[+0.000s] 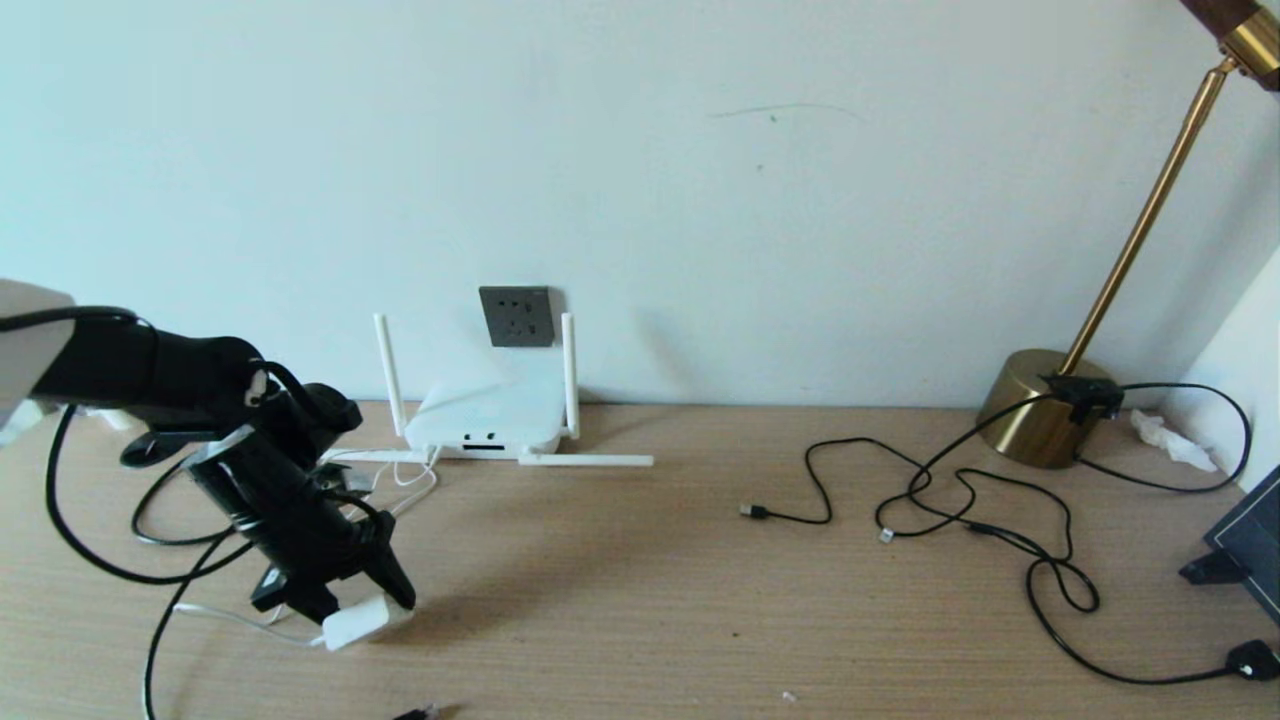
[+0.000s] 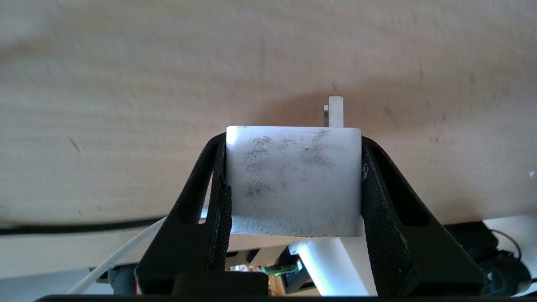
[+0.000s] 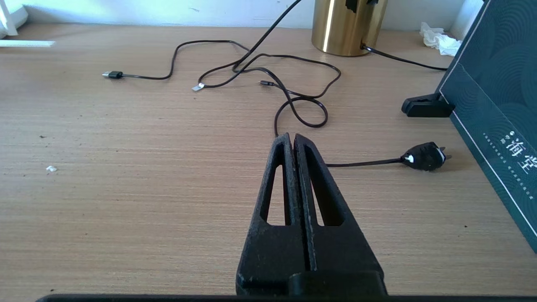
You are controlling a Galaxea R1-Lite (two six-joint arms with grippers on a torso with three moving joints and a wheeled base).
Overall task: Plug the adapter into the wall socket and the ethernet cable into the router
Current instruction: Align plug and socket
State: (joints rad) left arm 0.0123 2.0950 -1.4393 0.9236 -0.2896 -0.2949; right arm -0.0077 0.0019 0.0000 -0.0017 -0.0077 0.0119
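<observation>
Nearest, at the worktop's point(image 1: 620, 620) front left: left gripper point(image 1: 372, 610) clamped on the adapter point(image 1: 355, 622), black cross-hatched fingers point(image 2: 218, 209) pressed against two opposite flanks. Adapter a small white rounded block of smooth plastic, its broad face scuffed with grey smudges; flat metal prongs point(image 2: 335, 111) jutting from the far end. Held low over pale wood-grain laminate; touching the surface or just above it, hard to tell. Thin white cord point(image 1: 235, 618) trailing from the adapter leftward along the surface.

Right gripper point(image 3: 293, 140) low over the worktop's right part, matte black ribbed fingers pressed flat together, nothing between them.

Mid-worktop on the right: thin black cables point(image 1: 960, 500) in loose loops, one ending in a small USB plug point(image 1: 752, 511), another in a black mains plug point(image 1: 1255, 660). Dark teal board point(image 1: 1250, 540) with fine wave pattern propped on a black foot at the right edge.

Farther back, against the wall: router point(image 1: 490, 420), a flat white matte wedge with dark ports on its front edge, two stick antennas upright, two lying flat on the worktop. Just above and behind it, the wall socket point(image 1: 516, 316), a dark grey square plate with small pin holes, nothing plugged in. At the far right, polished brass lamp base point(image 1: 1040, 405) with slim slanted stem, crumpled white tissue point(image 1: 1170, 440) beside it.
</observation>
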